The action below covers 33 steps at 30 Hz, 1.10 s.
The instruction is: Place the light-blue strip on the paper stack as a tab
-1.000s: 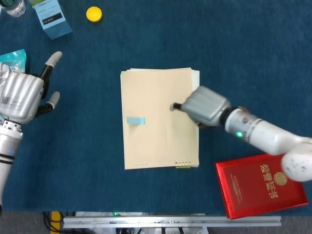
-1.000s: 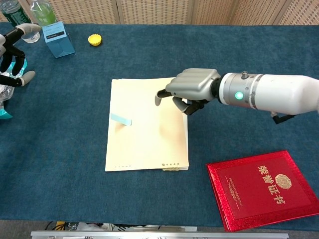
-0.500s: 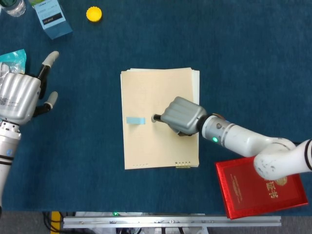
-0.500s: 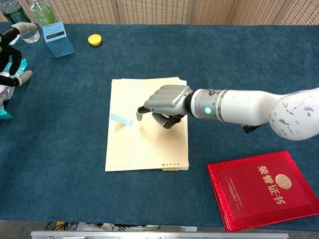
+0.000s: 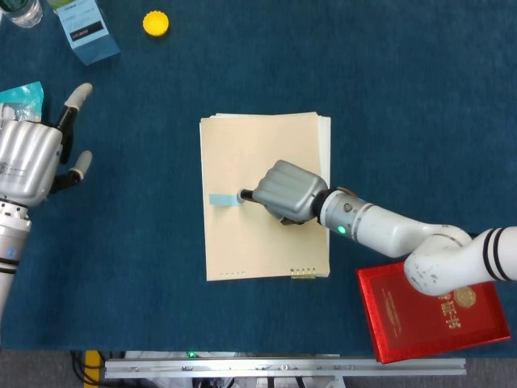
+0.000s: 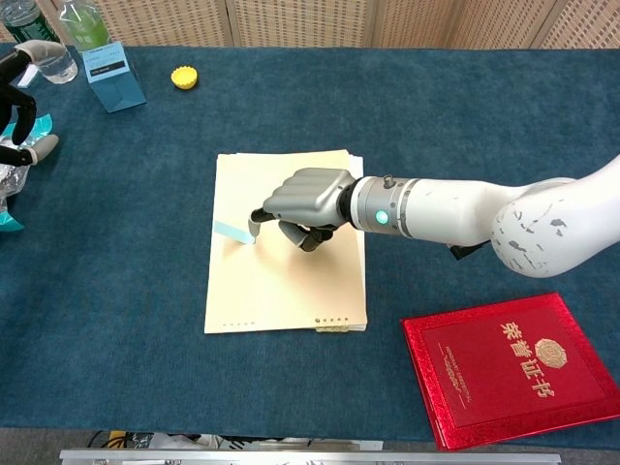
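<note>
The curled right hand (image 5: 284, 191), holding nothing, pokes the light-blue strip (image 5: 221, 200) by its fingertip and could push it crooked on the paper stack (image 5: 266, 145).

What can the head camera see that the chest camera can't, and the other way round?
Only the head view shows the whole back of the left hand, fingers spread, holding nothing; the chest view catches just its fingers at the edge. Only the chest view shows the wall panels behind the table, a green-labelled bottle, and the light-blue strip lifting off the paper at one end. Both show the paper stack, the right hand with a fingertip at the strip's end, the red booklet, the yellow cap and the blue carton.
</note>
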Each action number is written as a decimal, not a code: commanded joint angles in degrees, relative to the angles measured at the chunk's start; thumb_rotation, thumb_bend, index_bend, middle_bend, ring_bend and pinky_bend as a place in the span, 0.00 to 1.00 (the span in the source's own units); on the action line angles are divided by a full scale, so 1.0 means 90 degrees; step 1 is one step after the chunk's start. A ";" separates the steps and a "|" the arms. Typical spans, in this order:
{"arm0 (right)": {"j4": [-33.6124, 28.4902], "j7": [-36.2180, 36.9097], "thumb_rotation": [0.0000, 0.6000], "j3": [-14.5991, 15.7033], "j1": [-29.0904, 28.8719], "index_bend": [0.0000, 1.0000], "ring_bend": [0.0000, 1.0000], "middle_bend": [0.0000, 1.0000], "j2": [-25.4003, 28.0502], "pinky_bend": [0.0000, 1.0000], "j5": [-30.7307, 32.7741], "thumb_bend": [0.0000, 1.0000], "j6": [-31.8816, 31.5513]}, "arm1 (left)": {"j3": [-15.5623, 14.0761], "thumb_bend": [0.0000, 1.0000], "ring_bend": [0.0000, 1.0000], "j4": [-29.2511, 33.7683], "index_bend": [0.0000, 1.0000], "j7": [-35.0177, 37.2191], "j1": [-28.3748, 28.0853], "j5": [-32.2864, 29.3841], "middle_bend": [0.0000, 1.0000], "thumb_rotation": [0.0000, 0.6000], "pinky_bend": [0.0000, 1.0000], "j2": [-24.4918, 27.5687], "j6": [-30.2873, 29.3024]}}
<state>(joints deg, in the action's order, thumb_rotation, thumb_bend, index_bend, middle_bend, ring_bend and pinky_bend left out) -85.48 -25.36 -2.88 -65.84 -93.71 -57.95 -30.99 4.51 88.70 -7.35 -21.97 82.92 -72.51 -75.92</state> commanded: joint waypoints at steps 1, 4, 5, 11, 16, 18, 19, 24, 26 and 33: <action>0.0073 0.0052 1.00 0.0009 -0.0046 0.23 1.00 1.00 -0.0067 1.00 0.0003 1.00 0.0024 | 0.0006 0.34 0.74 -0.0018 0.06 0.0014 0.0004 -0.0002 0.74 1.00 0.81 -0.0007 0.0017; 0.0155 0.0095 1.00 0.0020 -0.0090 0.23 1.00 1.00 -0.0140 1.00 0.0013 1.00 0.0042 | 0.0017 0.34 0.74 -0.0031 0.06 0.0052 0.0011 -0.0007 0.74 1.00 0.81 -0.0009 0.0028; 0.0194 0.0101 1.00 0.0038 -0.0109 0.23 1.00 1.00 -0.0166 1.00 0.0018 1.00 0.0054 | 0.0020 0.34 0.74 -0.0040 0.06 0.0064 0.0017 -0.0009 0.74 1.00 0.81 -0.0010 0.0028; 0.0289 0.0105 1.00 0.0137 -0.0184 0.23 1.00 1.00 -0.0195 1.00 0.0069 1.00 0.0079 | 0.0029 0.34 0.74 -0.0096 0.06 0.0121 0.0041 -0.0014 0.74 1.00 0.81 -0.0023 0.0042; 0.0281 0.0081 1.00 0.0219 -0.0220 0.23 1.00 1.00 -0.0154 1.00 0.0151 1.00 0.0053 | 0.0039 0.34 0.74 -0.0143 0.06 0.0125 0.0027 -0.0009 0.74 1.00 0.81 -0.0055 0.0085; 0.0260 0.0075 1.00 0.0242 -0.0229 0.23 1.00 1.00 -0.0130 1.00 0.0182 1.00 0.0021 | 0.0045 0.34 0.74 -0.0153 0.06 0.0119 0.0017 0.0001 0.74 1.00 0.81 -0.0069 0.0098; 0.0244 0.0069 1.00 0.0250 -0.0230 0.23 1.00 1.00 -0.0114 1.00 0.0186 1.00 -0.0001 | 0.0049 0.34 0.74 -0.0158 0.06 0.0118 0.0015 0.0004 0.74 1.00 0.81 -0.0076 0.0098; 0.0107 0.0146 1.00 0.0230 -0.0198 0.23 1.00 1.00 -0.0019 1.00 0.0149 1.00 -0.0126 | 0.0058 0.34 0.74 -0.0186 0.06 0.0131 0.0010 0.0009 0.74 1.00 0.81 -0.0105 0.0116; 0.0083 0.0219 1.00 0.0201 -0.0182 0.23 1.00 1.00 -0.0001 1.00 0.0114 1.00 -0.0157 | 0.0058 0.34 0.74 -0.0201 0.06 0.0129 0.0007 0.0007 0.74 1.00 0.81 -0.0118 0.0134; 0.0349 0.0289 1.00 0.0205 -0.0241 0.23 1.00 1.00 -0.0167 1.00 0.0144 1.00 -0.0060 | 0.0071 0.34 0.74 -0.0228 0.06 0.0169 0.0012 -0.0011 0.74 1.00 0.81 -0.0126 0.0159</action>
<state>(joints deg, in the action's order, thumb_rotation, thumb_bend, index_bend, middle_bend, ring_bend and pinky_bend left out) -82.65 -22.85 -1.06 -67.86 -94.93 -56.79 -31.73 5.15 86.65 -5.83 -21.87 82.83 -73.64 -74.49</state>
